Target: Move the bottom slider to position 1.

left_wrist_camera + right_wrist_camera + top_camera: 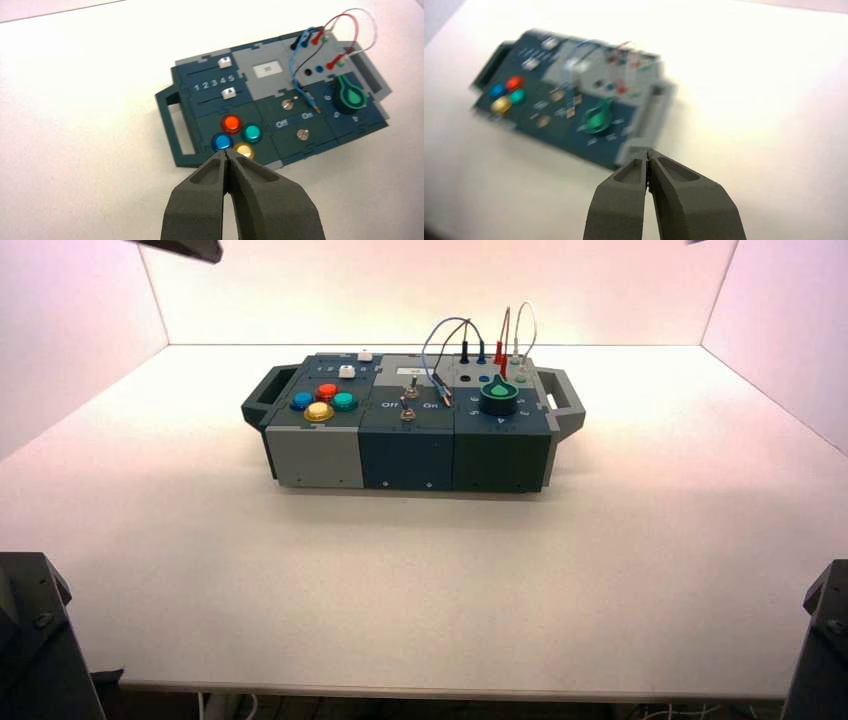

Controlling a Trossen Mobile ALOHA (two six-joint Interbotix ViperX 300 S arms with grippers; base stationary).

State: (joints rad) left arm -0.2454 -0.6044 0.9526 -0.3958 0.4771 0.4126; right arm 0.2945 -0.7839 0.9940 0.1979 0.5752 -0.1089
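Both tools clenched: left tool (227,155) and right tool (647,154), clear of box (400,440).

White table (200,570), one item on it.
Box (410,445) stands flat on the table's far middle, grey handle at each end; table surface around it is plain white.

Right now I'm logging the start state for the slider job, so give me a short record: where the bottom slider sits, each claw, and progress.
bottom slider: white knob near the 5 end of its track
target: digit 1, far end of the numerals
left claw: shut, off the box, nearest the coloured buttons
right claw: shut, off the box, on the green knob's side
progress: slider not yet touched
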